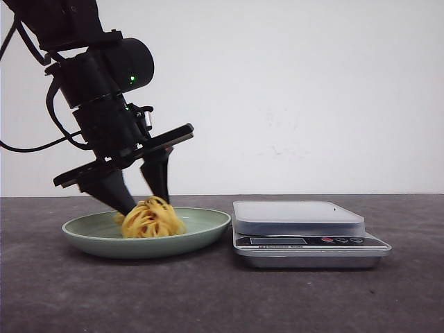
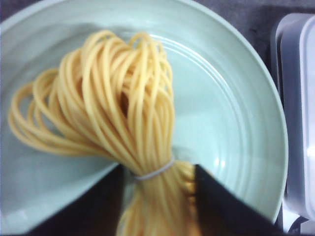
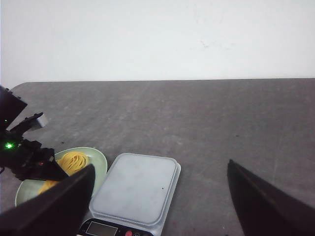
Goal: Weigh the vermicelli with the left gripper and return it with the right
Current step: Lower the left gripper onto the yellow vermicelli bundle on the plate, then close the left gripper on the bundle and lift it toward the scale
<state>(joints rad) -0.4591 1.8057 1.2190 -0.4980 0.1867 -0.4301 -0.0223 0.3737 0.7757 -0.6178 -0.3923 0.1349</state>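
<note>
Our left gripper [image 1: 147, 200] is down on the pale green plate [image 1: 208, 225], with one black finger on each side of the vermicelli [image 1: 151, 218]. Our wrist camera on that arm shows the two fingers [image 2: 224, 206] sitting right beside the tied end of the bundle, where a thin pale band [image 2: 153, 171] goes around the strands. The gap between the fingers is narrow, about as wide as that tied end. We cannot tell if they are squeezing the noodles or only touching them.

The vermicelli [image 2: 118, 103] is a small yellow nest and it lies on the plate [image 2: 231, 113], close to the middle. It rests on the plate and is not lifted.

Just to the right of the plate sits a silver kitchen scale [image 1: 305, 232]. It has a flat pale top, a small screen and buttons on its front edge. The plate and the scale are close but do not touch. Both sit on a dark grey table [image 1: 222, 298].

Our right gripper [image 3: 160, 199] is up high, well away from the plate. Its two fingers are spread wide and hold nothing. From there we look down on the scale [image 3: 135, 189] and the plate [image 3: 98, 162].
</note>
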